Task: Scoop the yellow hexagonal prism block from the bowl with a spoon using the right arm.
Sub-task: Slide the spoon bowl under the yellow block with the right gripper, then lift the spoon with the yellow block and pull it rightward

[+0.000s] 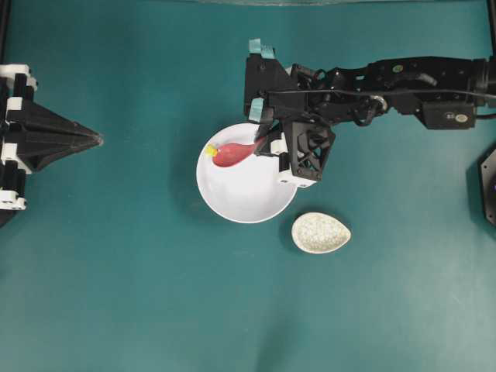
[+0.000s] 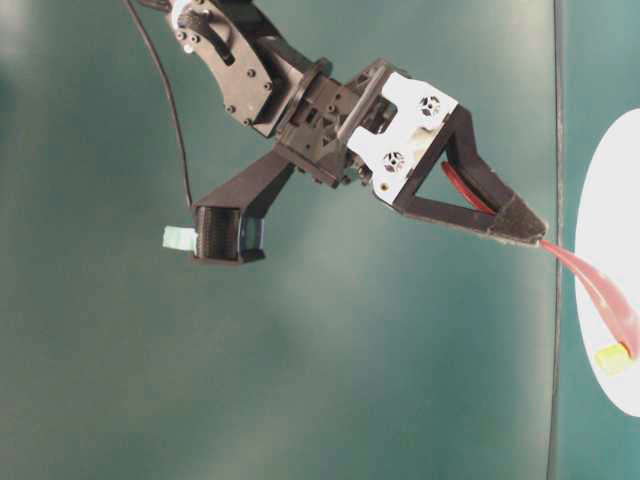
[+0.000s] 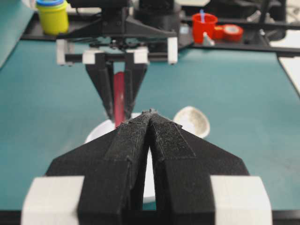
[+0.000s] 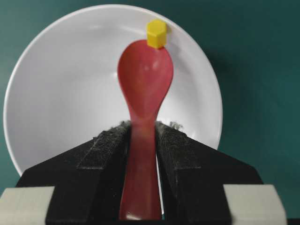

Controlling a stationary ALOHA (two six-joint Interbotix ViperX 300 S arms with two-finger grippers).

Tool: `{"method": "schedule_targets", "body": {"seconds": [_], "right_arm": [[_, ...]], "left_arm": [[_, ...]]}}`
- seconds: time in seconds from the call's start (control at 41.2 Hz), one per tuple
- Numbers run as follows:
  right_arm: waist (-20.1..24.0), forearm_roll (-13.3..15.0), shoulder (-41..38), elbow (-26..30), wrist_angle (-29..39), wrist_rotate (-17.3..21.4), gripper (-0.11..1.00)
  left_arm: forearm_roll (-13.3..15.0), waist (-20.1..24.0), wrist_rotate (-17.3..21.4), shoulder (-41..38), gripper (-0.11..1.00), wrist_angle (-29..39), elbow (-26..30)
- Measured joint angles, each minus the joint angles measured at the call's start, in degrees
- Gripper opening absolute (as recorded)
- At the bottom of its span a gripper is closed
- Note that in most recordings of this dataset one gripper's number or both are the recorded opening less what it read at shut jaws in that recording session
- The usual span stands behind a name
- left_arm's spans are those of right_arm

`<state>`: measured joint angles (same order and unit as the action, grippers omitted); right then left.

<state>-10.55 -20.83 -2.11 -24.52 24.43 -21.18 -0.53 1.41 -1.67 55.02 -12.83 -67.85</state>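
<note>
The white bowl (image 1: 244,194) sits mid-table. My right gripper (image 4: 142,125) is shut on the handle of the red-pink spoon (image 4: 144,84), whose scoop reaches into the bowl (image 4: 61,89). The yellow hexagonal prism block (image 4: 156,33) rests at the scoop's far tip, near the bowl's far wall. In the overhead view the spoon (image 1: 232,153) points left from the right gripper (image 1: 266,145), and the block (image 1: 210,150) lies at the bowl's left rim. The table-level view shows the spoon (image 2: 600,290), the block (image 2: 613,357) and the bowl (image 2: 610,220). My left gripper (image 1: 98,139) is shut, far left, holding nothing.
A small speckled oval spoon rest (image 1: 321,232) lies just right of and below the bowl. In the left wrist view a yellow cup (image 3: 52,16) and a red cup (image 3: 204,26) stand beyond the table's far edge, behind the right arm.
</note>
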Motion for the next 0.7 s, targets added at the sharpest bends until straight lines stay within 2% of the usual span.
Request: {"method": "schedule_targets", "body": {"seconds": [0.703], "right_arm": [[0.0,0.0,0.0,-0.1,-1.8,0.0,0.24]], "left_arm": [[-0.1,0.0,0.0,0.0,-0.01,0.0,0.0]]}}
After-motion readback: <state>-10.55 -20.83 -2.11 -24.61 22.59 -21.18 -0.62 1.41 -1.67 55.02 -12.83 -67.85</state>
